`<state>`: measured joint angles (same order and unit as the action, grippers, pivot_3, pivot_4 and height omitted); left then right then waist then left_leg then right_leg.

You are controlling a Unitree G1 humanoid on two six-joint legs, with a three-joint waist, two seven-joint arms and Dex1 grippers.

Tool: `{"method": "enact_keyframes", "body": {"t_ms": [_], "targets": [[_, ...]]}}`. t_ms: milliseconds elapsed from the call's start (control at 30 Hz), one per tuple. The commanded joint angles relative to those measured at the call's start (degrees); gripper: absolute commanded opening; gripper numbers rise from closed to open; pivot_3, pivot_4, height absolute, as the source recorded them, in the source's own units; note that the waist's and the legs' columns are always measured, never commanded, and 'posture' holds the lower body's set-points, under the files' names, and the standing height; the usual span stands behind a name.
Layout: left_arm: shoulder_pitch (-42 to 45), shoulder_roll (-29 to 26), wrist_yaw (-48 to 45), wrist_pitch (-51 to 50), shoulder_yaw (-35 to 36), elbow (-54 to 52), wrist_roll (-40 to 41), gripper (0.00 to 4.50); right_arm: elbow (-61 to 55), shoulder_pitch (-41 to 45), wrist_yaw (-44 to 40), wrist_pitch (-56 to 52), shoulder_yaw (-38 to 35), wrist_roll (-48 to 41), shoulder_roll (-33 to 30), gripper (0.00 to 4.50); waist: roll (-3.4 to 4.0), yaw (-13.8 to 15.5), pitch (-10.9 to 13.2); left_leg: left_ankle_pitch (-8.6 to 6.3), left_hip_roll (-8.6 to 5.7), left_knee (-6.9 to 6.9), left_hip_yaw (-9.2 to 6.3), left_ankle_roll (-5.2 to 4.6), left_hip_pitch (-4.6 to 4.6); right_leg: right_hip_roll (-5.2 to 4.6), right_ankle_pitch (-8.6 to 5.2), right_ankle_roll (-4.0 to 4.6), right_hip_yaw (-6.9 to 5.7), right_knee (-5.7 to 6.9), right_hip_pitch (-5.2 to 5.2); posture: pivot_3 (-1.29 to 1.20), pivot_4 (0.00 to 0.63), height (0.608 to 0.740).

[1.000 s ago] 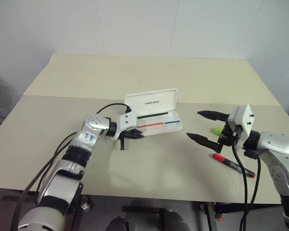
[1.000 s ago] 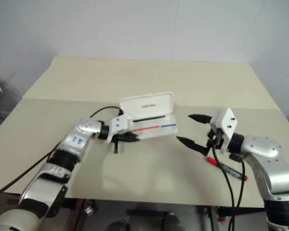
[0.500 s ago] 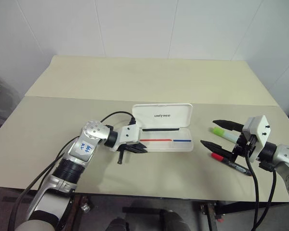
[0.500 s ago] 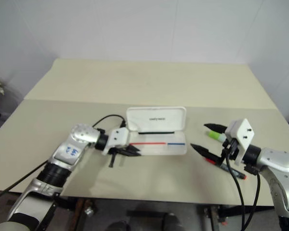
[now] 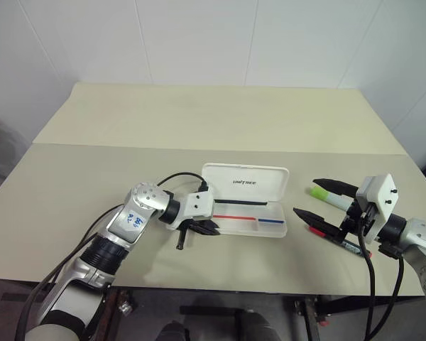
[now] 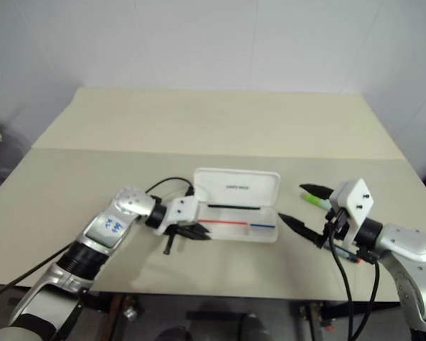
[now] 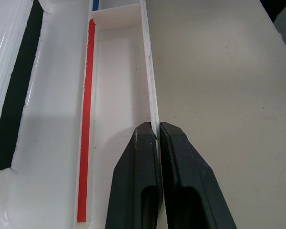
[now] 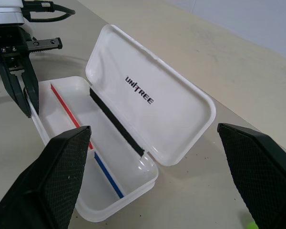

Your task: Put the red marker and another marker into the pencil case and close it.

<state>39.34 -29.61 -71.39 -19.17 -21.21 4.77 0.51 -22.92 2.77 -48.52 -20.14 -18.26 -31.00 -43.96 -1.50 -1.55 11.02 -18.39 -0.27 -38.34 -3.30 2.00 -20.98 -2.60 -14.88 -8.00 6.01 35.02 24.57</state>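
Note:
The white pencil case (image 5: 246, 185) lies open mid-table, lid up and red and blue stripe showing in its tray (image 8: 81, 143). My left gripper (image 5: 202, 227) is shut on the tray's thin front wall (image 7: 149, 71) at its left end, one finger inside and one outside. At the right my right gripper (image 5: 314, 202) is open and holds nothing. The red marker (image 5: 317, 229) lies on the table just under its lower finger, its black barrel partly hidden. The lime-green marker (image 5: 318, 192) lies by the upper finger, its green end and much of its white barrel showing.
The beige table (image 5: 199, 121) stretches far behind the case. A black cable (image 5: 172, 177) loops from my left wrist beside the case's left end. The table's front edge (image 5: 220, 284) runs close below the case and markers.
My left gripper has dragged the open case nearer to me and to the right, turning it square to the table edge. The right gripper has drawn back slightly, over the markers.

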Motion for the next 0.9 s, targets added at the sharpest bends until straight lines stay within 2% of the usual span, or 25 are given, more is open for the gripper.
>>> {"method": "enact_keyframes", "body": {"t_ms": [33, 233, 367, 533, 667, 733, 833, 900], "targets": [[-1.07, -0.77, 0.62, -3.18, -0.32, -3.59, 0.36, 1.07, -2.19, 0.14, 0.75, 0.38, -1.21, -1.12, 0.58, 4.50, 0.00, -0.01, 0.00, 0.00, 0.00, -0.01, 0.00, 0.00, 0.00, 0.00, 0.00, 0.00, 0.00, 0.00, 0.00, 0.00, 0.150, 0.740], [-1.40, -0.15, 1.71, -5.53, 0.16, -5.87, 1.52, 3.04, -1.92, 1.03, 0.92, 0.55, -0.03, -0.82, 1.34, 4.50, 0.00, 0.06, 0.00, 0.00, 0.00, -0.03, -0.01, 0.00, -0.01, 0.00, 0.00, 0.00, 0.01, 0.00, 0.00, 0.00, 0.150, 0.740], [-1.47, 0.42, 1.40, -7.63, 2.01, -7.96, 5.12, 4.37, -1.21, 1.89, 0.55, 0.65, 0.87, -0.49, 1.77, 4.50, 0.00, 0.07, 0.00, 0.00, 0.00, -0.02, -0.01, 0.00, -0.02, -0.02, 0.00, 0.00, 0.00, 0.00, 0.00, 0.00, 0.150, 0.740], [-1.58, 0.23, 1.27, -7.65, 3.90, -9.37, 8.93, 4.37, 0.08, 2.47, -0.41, 0.93, 1.59, -0.41, 1.44, 4.50, 0.00, 0.04, 0.00, 0.00, 0.00, -0.01, 0.00, 0.00, -0.01, -0.01, 0.00, 0.00, 0.01, 0.00, 0.00, 0.00, 0.150, 0.740], [-1.33, -0.33, 1.39, -7.14, 8.55, -8.18, 12.74, 4.37, 2.53, 1.30, -3.07, 0.18, 0.92, -0.23, -0.62, 4.50, 0.00, 0.05, 0.00, 0.00, 0.00, -0.04, 0.00, 0.00, -0.01, -0.01, 0.00, 0.00, 0.00, 0.00, 0.00, 0.00, 0.150, 0.740], [-1.74, -1.57, -0.65, -5.11, 11.03, -7.57, 15.12, 4.44, 4.70, 0.21, -5.09, 0.17, 0.17, 0.17, -2.18, 4.50, 0.00, 0.05, 0.00, 0.00, 0.00, -0.03, 0.00, 0.00, -0.01, -0.01, 0.00, 0.00, 0.00, 0.00, 0.00, 0.00, 0.150, 0.740], [-3.43, -7.26, -8.78, -2.02, 11.98, -7.35, 17.68, 4.44, 9.56, -1.22, -7.71, 1.47, -1.08, 1.13, -4.33, 4.50, 0.00, -0.12, 0.00, 0.00, 0.01, 0.02, 0.03, 0.00, 0.00, 0.00, 0.00, 0.00, 0.00, -0.05, 0.00, 0.00, 0.150, 0.740], [-4.03, -9.40, -10.70, -0.61, 14.84, -5.63, 20.03, 4.44, 13.35, -2.04, -9.71, 2.67, -1.35, 2.07, -5.72, 4.50, 0.00, -0.08, 0.00, 0.00, 0.01, 0.12, 0.11, 0.00, 0.10, -0.01, -0.02, 0.03, 0.05, -0.06, -0.01, 0.00, 0.150, 0.740]]}}
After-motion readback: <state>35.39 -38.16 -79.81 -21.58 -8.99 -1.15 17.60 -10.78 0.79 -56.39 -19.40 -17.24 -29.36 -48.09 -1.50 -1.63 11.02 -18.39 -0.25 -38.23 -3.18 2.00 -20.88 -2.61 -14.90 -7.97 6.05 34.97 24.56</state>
